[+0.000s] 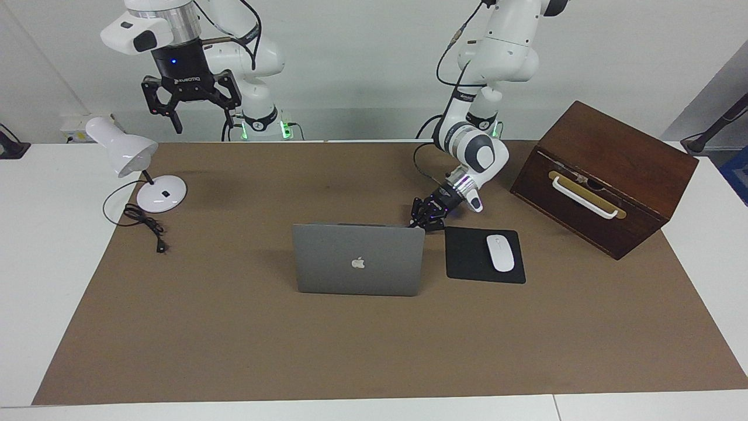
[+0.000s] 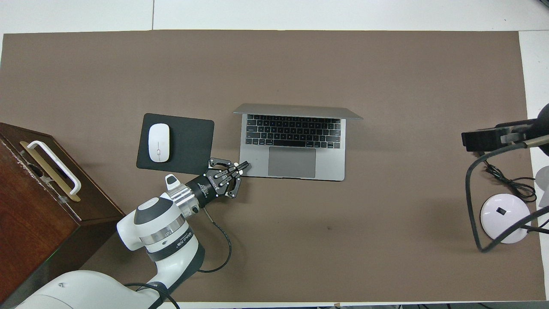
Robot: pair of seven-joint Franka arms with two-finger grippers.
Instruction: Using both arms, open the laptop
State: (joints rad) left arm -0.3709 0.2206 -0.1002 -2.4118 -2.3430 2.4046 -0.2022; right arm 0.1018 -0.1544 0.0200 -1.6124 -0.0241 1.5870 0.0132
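Pressing my left gripper (image 2: 245,165), fingertips together, on the open laptop (image 1: 357,259) base's corner, I held the spread-fingered right gripper (image 1: 190,105) high near its end.

One camera sits high across the table, facing the robots at frame top; the other looks steeply down from above them. Both share the brown mat (image 1: 234,351) with the laptop (image 1: 358,259) mid-frame.

Plain white wall (image 1: 362,70), evenly lit. White surface (image 1: 35,245) under a brown mat (image 1: 374,345). Wall socket (image 1: 73,124) low at the right arm's end.
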